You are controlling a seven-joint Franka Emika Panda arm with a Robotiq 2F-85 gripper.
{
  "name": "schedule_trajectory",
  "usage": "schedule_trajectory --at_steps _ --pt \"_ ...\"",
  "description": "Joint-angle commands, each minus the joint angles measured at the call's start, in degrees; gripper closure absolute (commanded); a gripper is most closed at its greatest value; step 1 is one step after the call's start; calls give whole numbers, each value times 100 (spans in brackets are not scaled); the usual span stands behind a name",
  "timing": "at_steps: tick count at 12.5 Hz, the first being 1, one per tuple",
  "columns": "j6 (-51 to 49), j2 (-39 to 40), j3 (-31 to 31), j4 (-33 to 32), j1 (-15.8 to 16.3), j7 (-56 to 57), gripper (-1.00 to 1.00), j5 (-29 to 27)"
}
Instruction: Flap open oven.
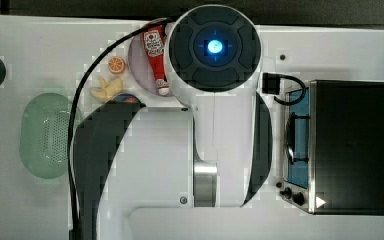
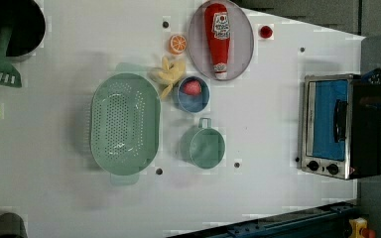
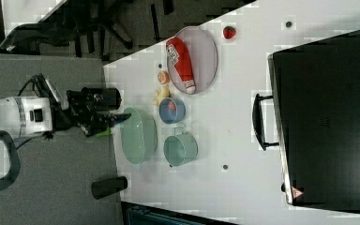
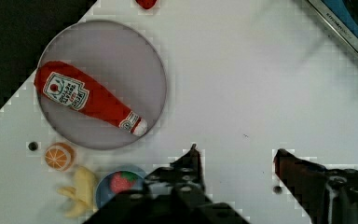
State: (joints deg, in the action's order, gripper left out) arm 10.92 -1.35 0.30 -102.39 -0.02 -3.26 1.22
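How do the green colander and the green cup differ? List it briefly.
Shape: the green colander is a long oval; the green cup is round.
Surface: the colander's floor is perforated; the cup's inside is plain.
Size: the colander is clearly larger than the cup.
Both are pale green, empty and upright on the white table.

ketchup bottle on plate | colander | mug

arm hides table middle — top view | oven cut off — wrist view
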Motion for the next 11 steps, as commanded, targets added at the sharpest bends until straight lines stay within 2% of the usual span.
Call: schedule_trajectory --at_steps 1,3,5,6,11 --pt "-1072 -1501 202 -677 -654 376 -58 -89" --pt "-1070 -1502 202 -676 -654 376 -99 -89" --pt "-1070 -1502 203 -676 -654 377 -100 -89" --pt "-1070 -1501 202 -676 -653 377 -90 -89" --pt "-1070 -1483 134 -694 -660 382 32 -87"
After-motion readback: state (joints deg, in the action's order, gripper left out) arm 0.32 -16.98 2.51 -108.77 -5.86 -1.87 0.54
